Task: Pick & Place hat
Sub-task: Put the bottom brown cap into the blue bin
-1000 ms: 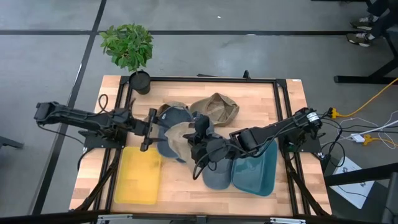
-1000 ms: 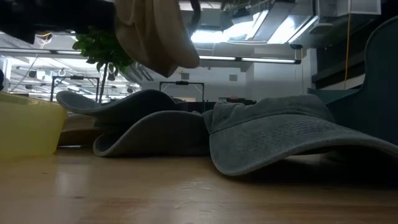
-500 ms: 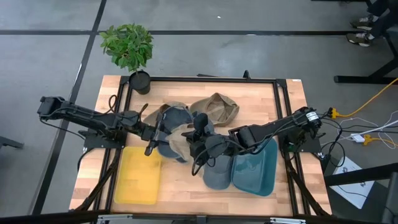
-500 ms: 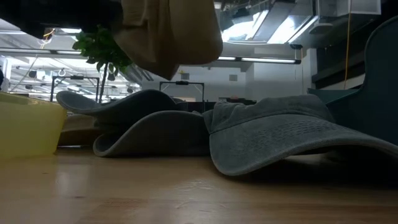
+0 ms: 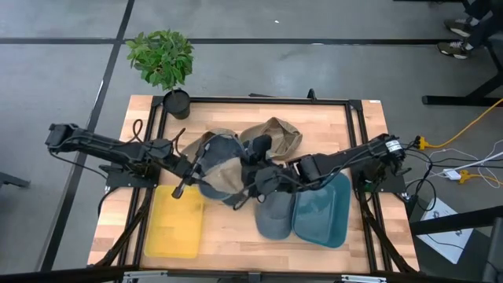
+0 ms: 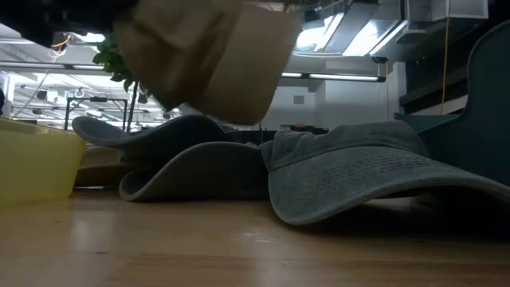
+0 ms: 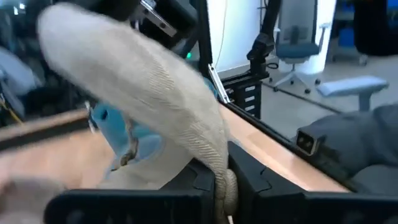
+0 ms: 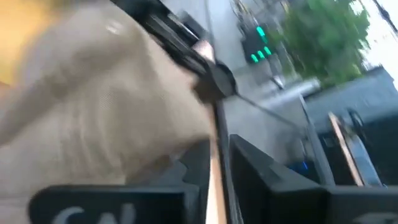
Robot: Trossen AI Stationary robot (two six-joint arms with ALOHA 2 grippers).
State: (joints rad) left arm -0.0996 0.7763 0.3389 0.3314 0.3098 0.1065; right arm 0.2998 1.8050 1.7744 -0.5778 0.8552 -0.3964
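Note:
A beige hat [image 5: 224,174] hangs above the middle of the table between my two grippers, clear of the hats under it in the low view [image 6: 211,60]. My left gripper [image 5: 198,167] reaches in from the left and is shut on the hat's edge. My right gripper [image 5: 250,179] comes from the right, its fingers [image 8: 193,168] a narrow gap apart beside the hat's cloth [image 8: 93,106]. Grey-blue hats [image 6: 366,171] and a tan hat [image 5: 271,134] lie on the table. My left gripper pinches the beige hat's rolled edge [image 7: 225,186] between its two fingers, coming nearly level from the table's left. The hat rises beyond the fingers and is lifted clear of the table. My right gripper stands against the hat's right side; whether it touches the cloth I cannot tell.
A yellow tray [image 5: 177,224] lies at the near left and a teal bin [image 5: 326,212] at the near right. A grey-blue hat [image 5: 273,222] rests beside the bin. A potted plant [image 5: 161,59] stands at the far left corner. A black frame edges the table.
My left gripper has moved toward the hat and shut on its edge. My right gripper has gone a little toward the table's far side. The beige hat has swung and tipped while staying lifted clear.

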